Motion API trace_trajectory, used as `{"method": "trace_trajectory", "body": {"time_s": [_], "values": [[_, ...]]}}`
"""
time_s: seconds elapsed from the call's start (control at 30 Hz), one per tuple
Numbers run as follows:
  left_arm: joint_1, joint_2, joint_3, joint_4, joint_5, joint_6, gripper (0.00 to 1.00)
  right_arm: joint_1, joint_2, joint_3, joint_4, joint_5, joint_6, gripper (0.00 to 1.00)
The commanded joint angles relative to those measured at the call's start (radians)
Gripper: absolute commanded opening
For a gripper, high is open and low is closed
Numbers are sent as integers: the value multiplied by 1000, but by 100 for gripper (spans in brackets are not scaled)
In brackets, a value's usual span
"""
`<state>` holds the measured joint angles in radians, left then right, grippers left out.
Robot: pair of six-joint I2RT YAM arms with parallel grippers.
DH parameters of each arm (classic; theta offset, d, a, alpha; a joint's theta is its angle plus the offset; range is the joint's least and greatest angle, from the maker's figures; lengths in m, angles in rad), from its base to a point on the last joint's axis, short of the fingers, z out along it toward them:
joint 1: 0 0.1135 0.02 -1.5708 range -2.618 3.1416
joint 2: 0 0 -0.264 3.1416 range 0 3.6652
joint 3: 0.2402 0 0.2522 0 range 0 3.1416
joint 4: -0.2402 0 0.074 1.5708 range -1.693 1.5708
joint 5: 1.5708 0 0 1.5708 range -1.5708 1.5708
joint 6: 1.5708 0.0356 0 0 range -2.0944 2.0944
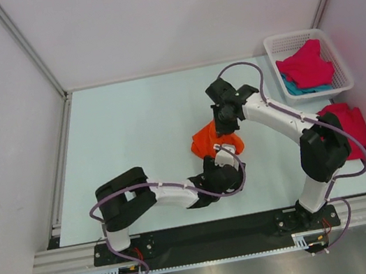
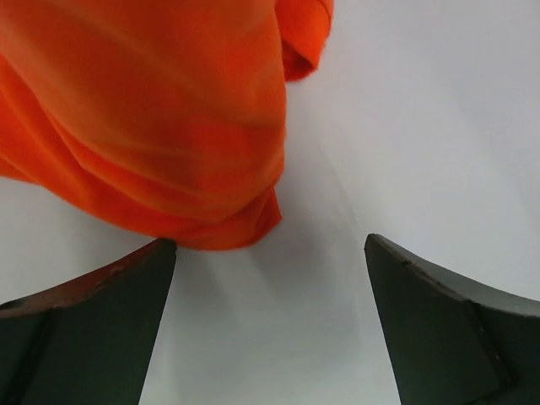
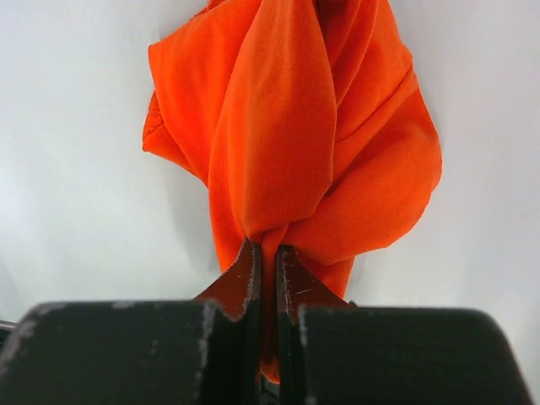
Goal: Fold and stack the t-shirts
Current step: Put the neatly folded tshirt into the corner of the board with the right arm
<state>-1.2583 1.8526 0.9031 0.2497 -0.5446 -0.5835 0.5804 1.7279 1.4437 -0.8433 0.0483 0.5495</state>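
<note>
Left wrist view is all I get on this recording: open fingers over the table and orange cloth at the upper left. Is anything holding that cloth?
Observer: Yes. The right gripper is shut on a bunched fold of the orange t-shirt.
Operator: Are there other shirts? I see none.
Observer: A magenta t-shirt lies on top of a teal t-shirt in the white basket at the far right corner.
Operator: Is that all of them?
Observer: No. A second magenta t-shirt lies on the table outside the basket, by the right edge.
</note>
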Motion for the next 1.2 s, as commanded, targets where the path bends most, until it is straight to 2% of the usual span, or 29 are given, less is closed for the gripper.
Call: {"method": "trace_trajectory", "body": {"time_s": [0.0, 0.33, 0.4, 0.43, 0.47, 0.67, 0.83, 0.97, 1.0, 1.17], "values": [[2, 45, 65, -4, -133, 56, 100, 13, -62, -6, -45, 7, 12, 0], [2, 169, 203, -67, -255, 136, 98, 35, -71, -17, -62, 5, 26, 0], [17, 184, 223, -78, -182, 143, 66, 32, -71, -26, -65, 15, 20, 0], [29, 180, 220, -76, -88, 143, 41, 27, -70, -28, -66, 15, 17, 0], [42, 172, 214, -87, -92, 104, 0, 22, -68, -28, -68, 16, 12, 0], [46, 19, 151, -187, -191, 108, 0, -50, -74, -32, -63, 10, -16, 0], [65, -183, 91, -242, -213, 158, 0, -56, -138, -68, -95, 53, -3, 0], [65, -305, 103, -319, -163, 203, 0, -88, -235, -137, -138, 133, 26, 0], [65, -337, 118, -337, -112, 212, 0, -99, -258, -152, -148, 142, 30, 0], [65, -388, 207, -418, 21, 238, 0, -154, -379, -168, -191, 153, 35, 0]]}}
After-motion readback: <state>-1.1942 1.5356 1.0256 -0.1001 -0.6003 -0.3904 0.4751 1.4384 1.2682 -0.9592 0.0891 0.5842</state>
